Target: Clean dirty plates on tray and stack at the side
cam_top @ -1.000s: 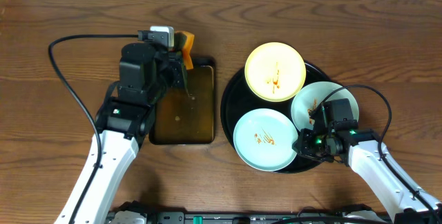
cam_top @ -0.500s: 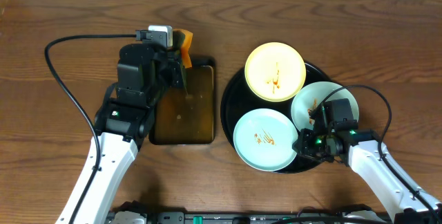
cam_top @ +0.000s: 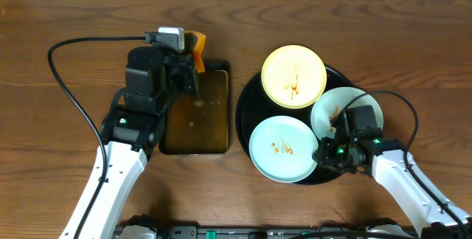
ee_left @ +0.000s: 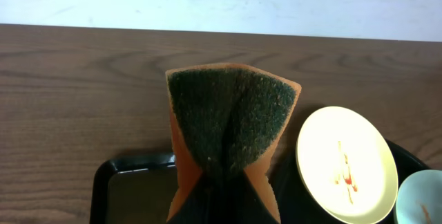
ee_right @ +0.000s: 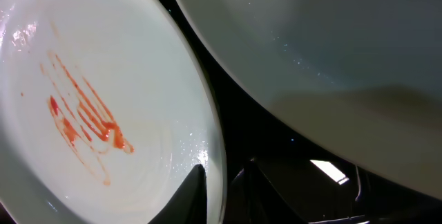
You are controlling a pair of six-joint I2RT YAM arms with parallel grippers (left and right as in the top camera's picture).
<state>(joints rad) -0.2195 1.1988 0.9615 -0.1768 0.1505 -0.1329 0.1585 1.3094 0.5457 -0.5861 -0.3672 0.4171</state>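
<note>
On the tray [cam_top: 242,110], a plate [ee_right: 90,92] rim lies between right fingers [ee_right: 192,196].

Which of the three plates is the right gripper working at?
The mint plate nearest the robot: the right gripper sits at its rim. The yellow plate and the other mint plate lie farther back.

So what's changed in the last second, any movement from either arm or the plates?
The left gripper, shut on the orange sponge with a green scouring face, barely moved above the rectangular dark pan. Nothing was grasped or released. The right gripper stayed at the near pale mint plate; the pale yellow plate, second mint plate and round black tray stayed put.
</note>
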